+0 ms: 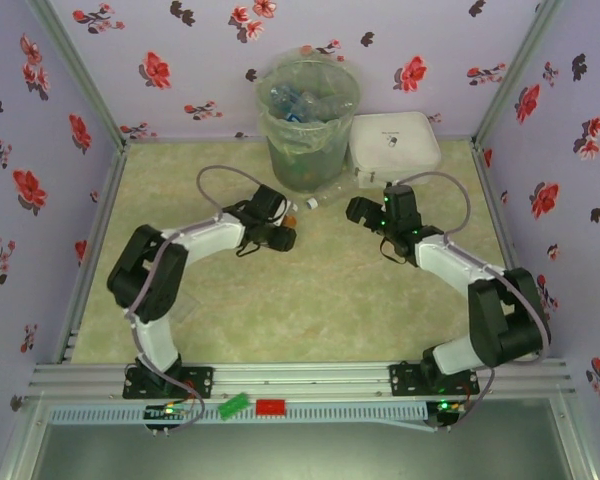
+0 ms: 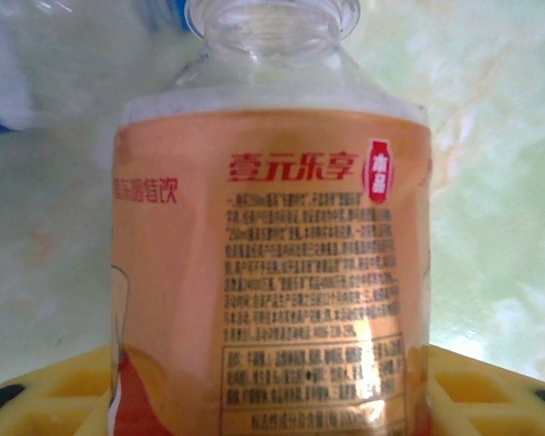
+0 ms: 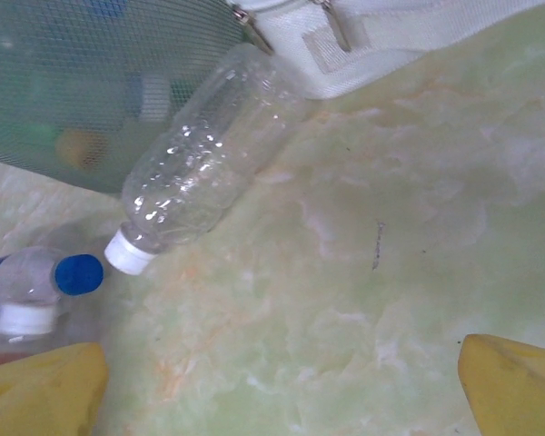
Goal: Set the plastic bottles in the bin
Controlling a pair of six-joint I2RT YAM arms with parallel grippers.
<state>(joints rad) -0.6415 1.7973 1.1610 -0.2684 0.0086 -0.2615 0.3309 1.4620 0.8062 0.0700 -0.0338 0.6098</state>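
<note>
The green marbled table [image 1: 310, 300] spreads between flowered walls. At its 12 o'clock edge stands the grey-green bin [image 1: 305, 150], lined with a translucent bag folded over the rim; several plastic bottles [image 1: 300, 100] already lie inside it, seen through the bag. Just beside the bin, at 1 o'clock on the table, sits a flat white square box [image 1: 395, 140].

The left arm [image 1: 195, 245] bends in from 7 o'clock and the right arm [image 1: 460, 270] from 5 o'clock, both reaching towards the foot of the bin.

The left gripper [image 1: 280, 237] is clamped on an orange-labelled bottle [image 2: 272, 272]. In the left wrist view its yellow fingers [image 2: 45, 391] press either side of the label, and the clear neck points to 12 o'clock. I cannot tell whether this bottle is off the table.

The right gripper [image 3: 277, 400] stands wide and empty, with its yellow tips far apart over bare table. At 11 o'clock from it a clear white-capped bottle [image 3: 200, 173] lies on its side. Its base touches the bin wall and the box, and its cap points to 7 o'clock. A blue-capped bottle [image 3: 32, 282] lies near that cap, at 9 o'clock in the right wrist view.
</note>
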